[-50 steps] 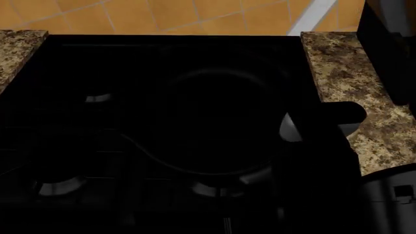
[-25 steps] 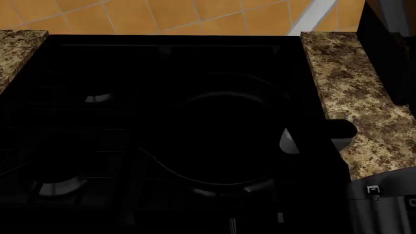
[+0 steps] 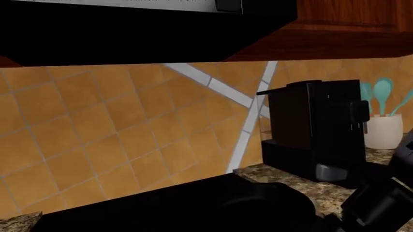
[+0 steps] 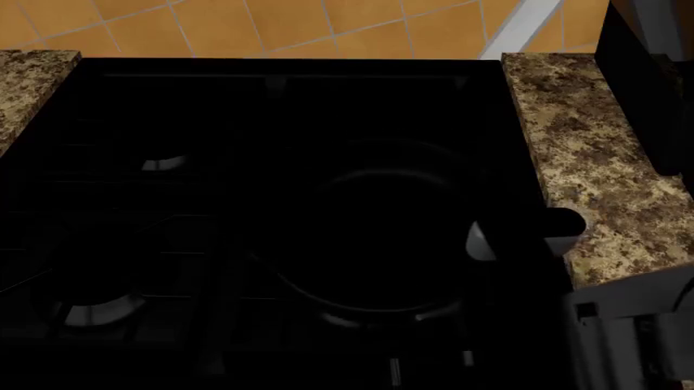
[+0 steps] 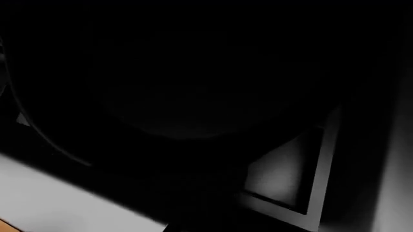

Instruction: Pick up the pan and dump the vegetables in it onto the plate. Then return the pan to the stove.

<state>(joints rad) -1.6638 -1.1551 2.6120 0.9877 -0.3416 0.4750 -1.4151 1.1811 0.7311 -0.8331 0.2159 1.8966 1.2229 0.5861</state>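
Black coffee machine (image 3: 316, 128) beside stove (image 4: 162, 122)

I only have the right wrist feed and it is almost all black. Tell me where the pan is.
Observer: In the head view the pan is over the right half of the stove. Only its round rim shows faintly, and it is too dark to tell whether it rests on the grates.
Operator: Now tell me what is beside the stove on my right.
Observer: A speckled granite counter. The left wrist view shows a black coffee machine standing on it against the tiled wall, with a white jar of teal utensils next to it.
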